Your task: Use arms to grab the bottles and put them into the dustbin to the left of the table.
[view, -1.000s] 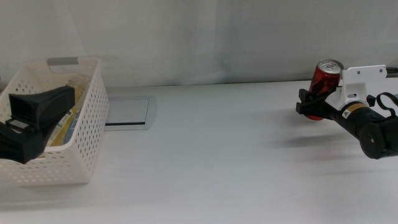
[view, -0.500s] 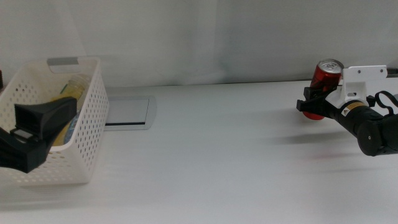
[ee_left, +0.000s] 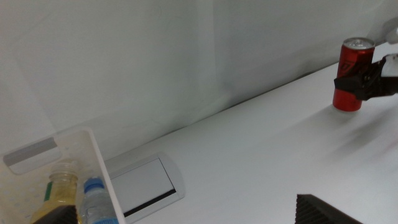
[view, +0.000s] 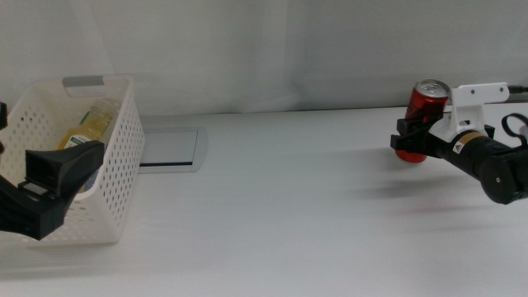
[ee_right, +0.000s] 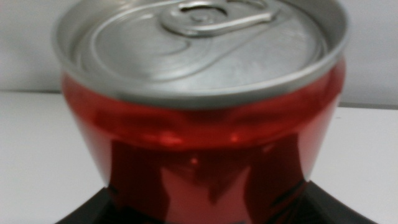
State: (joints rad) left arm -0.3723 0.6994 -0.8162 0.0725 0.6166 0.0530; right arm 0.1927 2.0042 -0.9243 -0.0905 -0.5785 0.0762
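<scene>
Since a second ago, the left gripper (view: pixel 58 186) has been sinking lower in front of the dustbin (view: pixel 115 165), uncovering more of the yellow bottle (view: pixel 87 128) lying inside, while the right gripper (view: pixel 412 136) has been shifting the can (view: pixel 425 111) slightly sideways at the table's (view: pixel 272 198) far right. The can is standing upright, slim and glossy red with a silver top and pull tab; the right gripper's dark jaws are pressing against its lower sides, clenched around it. The right wrist view is filling almost entirely with the can (ee_right: pixel 202 118), showing the tab and rim close up, with the jaws just rising at its base. The left wrist view is showing what the middle view hides: a clear bottle (ee_left: pixel 96 202) with a blue cap sitting just beside the yellow bottle (ee_left: pixel 62 196) inside the dustbin (ee_left: pixel 93 162). It also shows the can (ee_left: pixel 351 74) well apart across the table. The left gripper's jaws are standing apart, holding nothing. A grey panel (view: pixel 169 148) is lying just beside the dustbin.
</scene>
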